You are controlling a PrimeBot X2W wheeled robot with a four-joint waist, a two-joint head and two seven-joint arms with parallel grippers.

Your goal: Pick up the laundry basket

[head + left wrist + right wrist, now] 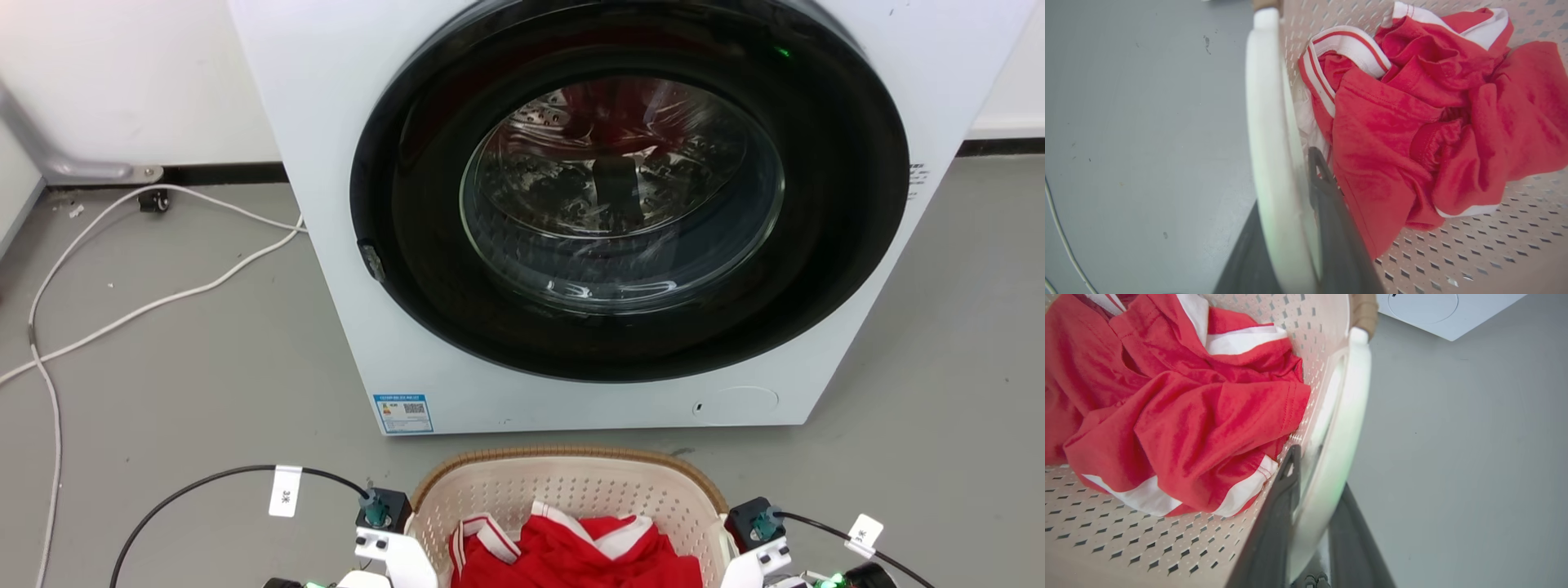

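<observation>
The basket (571,486), holding a red shirt (571,555), sits down low in front of the washer (326,122), and the left hand (1286,196) and right hand (1318,477) each straddle one of its white handles (1265,122), so it can lift up level if both grips are tight.

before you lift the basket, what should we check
1. left pincer straddles the left handle: ok
2. right pincer straddles the right handle: ok
3. both grips tight: cannot tell
4. red shirt lies inside the basket: ok
5. washer door shut, basket apart from it: ok
</observation>
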